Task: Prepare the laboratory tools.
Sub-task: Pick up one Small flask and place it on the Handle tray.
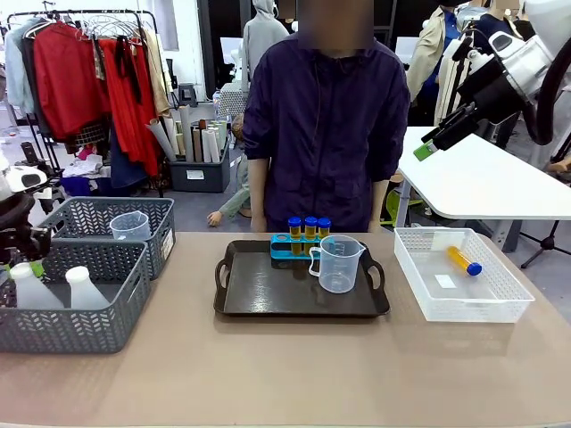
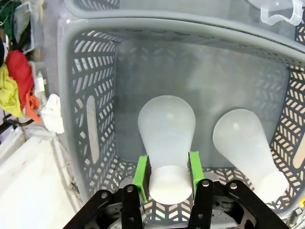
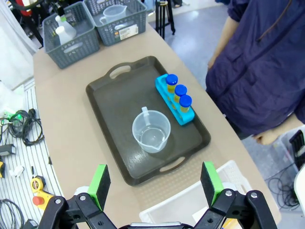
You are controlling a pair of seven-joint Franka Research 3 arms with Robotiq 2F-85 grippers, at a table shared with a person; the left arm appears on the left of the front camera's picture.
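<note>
The tan tabletop (image 1: 285,374) runs the width of the front view, and a person (image 1: 321,125) in a dark purple jacket stands at its far side. A dark, handled tray (image 1: 268,299) lies in the middle of the tabletop.

At the robot's left stand two grey mesh baskets, the near basket (image 1: 80,325) in front of the far basket (image 1: 94,214). A white lattice basket (image 1: 464,308) stands at the robot's right of the tray.

The right hand (image 3: 155,174) is raised well above the tabletop, its green pads spread wide with nothing between them. The left hand (image 2: 167,174) is down inside the near basket, its two pads pressed against either side of the neck of a translucent white conical flask (image 2: 167,129). A second flask (image 2: 243,143) stands just beside that one in the same basket.

A clear measuring beaker (image 1: 337,264) with a handle stands upright on the tray, towards its far right part. A second beaker (image 1: 130,226) sits in the far basket.

A small blue rack (image 1: 284,248) rests along the tray's far edge, near the measuring beaker but not touching it. Three test tubes (image 1: 310,226) of yellow liquid with blue caps stand upright in it. A loose test tube (image 1: 465,260) of the same kind lies on its side in the white lattice basket.
</note>
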